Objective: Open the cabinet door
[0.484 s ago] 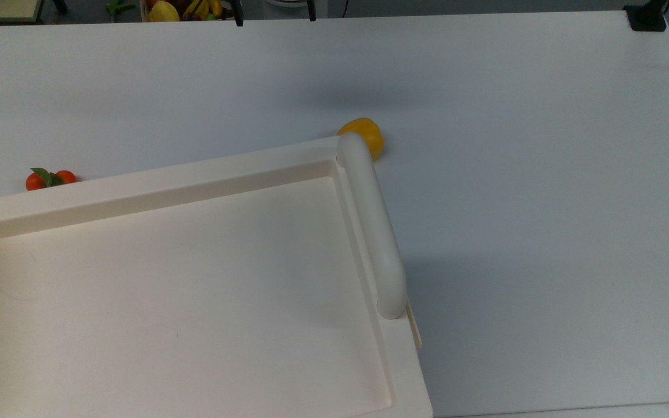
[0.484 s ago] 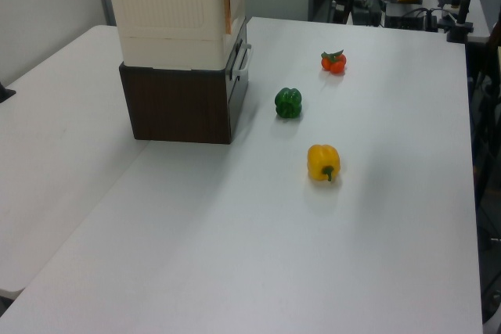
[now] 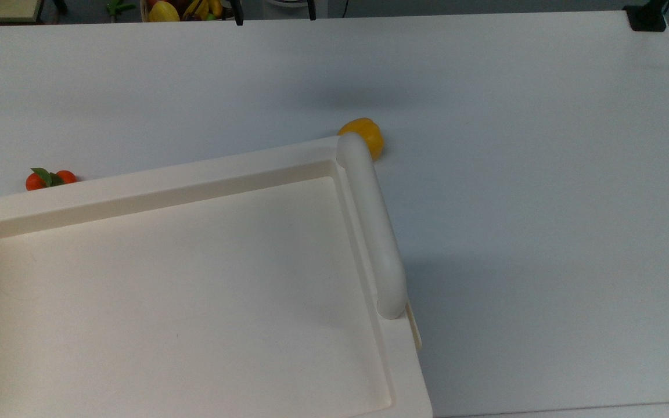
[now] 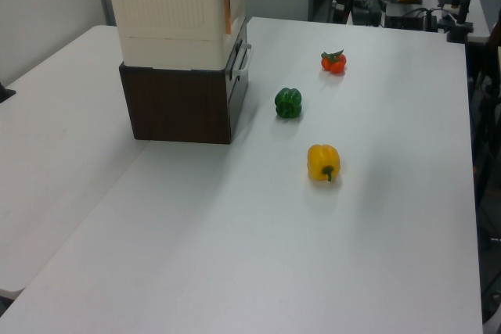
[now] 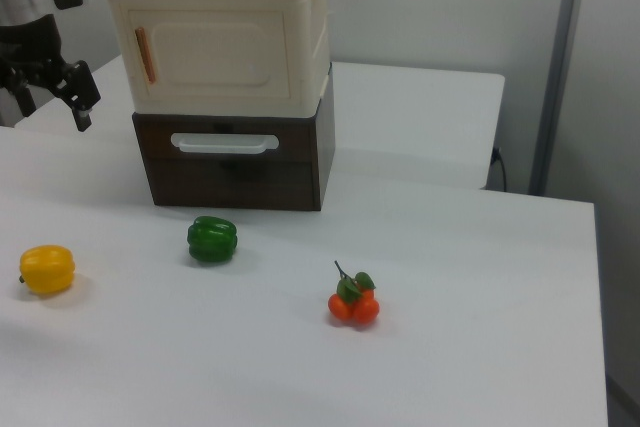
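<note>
White desk (image 5: pixel 450 247), cabinet door (image 5: pixel 215 52) shut. Tool (image 5: pixel 78 97) off the door's handle side, grip open. Risk: misses orange handle (image 5: pixel 145 55), shoves cabinet.

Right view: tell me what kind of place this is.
Probably a robot lab or test bench: a robot gripper hangs beside a cream cabinet on a white table, with a yellow pepper and green pepper laid out like props.

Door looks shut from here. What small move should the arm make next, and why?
Probably bring the pincer toward the right view's right, to the orange handle on the cabinet door. The door sits flush and closed, and the pincer hangs apart from it, off the cabinet's side, holding nothing.
</note>
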### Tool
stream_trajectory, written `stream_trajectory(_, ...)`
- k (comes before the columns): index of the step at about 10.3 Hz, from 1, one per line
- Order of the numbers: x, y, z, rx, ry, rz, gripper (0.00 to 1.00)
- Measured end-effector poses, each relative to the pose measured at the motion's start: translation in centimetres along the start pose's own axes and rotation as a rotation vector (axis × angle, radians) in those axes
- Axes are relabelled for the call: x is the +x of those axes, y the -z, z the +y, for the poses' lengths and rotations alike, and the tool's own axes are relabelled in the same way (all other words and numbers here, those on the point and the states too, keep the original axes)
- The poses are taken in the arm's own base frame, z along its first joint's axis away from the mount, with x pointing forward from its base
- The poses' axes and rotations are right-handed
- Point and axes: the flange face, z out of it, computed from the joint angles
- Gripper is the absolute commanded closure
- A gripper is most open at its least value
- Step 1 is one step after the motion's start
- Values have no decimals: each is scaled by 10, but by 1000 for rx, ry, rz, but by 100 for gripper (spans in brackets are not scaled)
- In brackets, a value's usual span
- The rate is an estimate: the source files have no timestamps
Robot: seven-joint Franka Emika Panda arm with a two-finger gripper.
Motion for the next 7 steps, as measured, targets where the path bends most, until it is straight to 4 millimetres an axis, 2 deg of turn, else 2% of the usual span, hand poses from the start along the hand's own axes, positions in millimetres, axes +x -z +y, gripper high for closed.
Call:
stream_trajectory(5, 4, 4, 0, -1, 14, 33, 0)
stream_trajectory(6, 12, 8, 0, -3, 14, 103, 2)
stream_trajectory(7, 25, 9, 1, -5, 13, 184, 9)
